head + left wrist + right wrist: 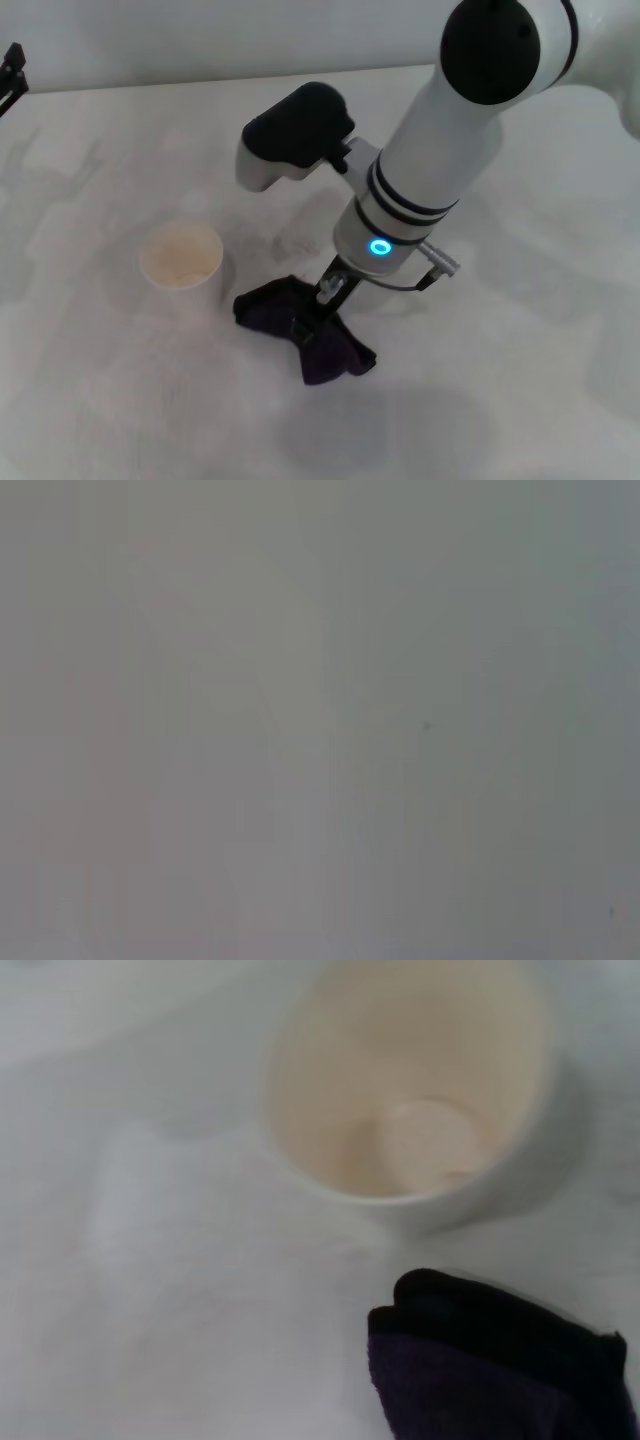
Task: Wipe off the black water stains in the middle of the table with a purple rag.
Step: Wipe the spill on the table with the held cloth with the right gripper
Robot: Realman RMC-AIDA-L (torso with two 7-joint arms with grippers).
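The purple rag (305,335) lies bunched on the white table (500,400), just right of centre and near the front. My right gripper (325,295) comes down from the upper right and is shut on the rag's middle, pressing it to the tabletop. A corner of the rag also shows in the right wrist view (500,1370). No black water stain shows in any view; only faint grey smudges (290,240) lie behind the rag. My left gripper (12,72) is parked at the far left edge.
A cream paper cup (181,256) stands upright just left of the rag, and it shows close in the right wrist view (420,1090). The left wrist view shows only bare grey surface.
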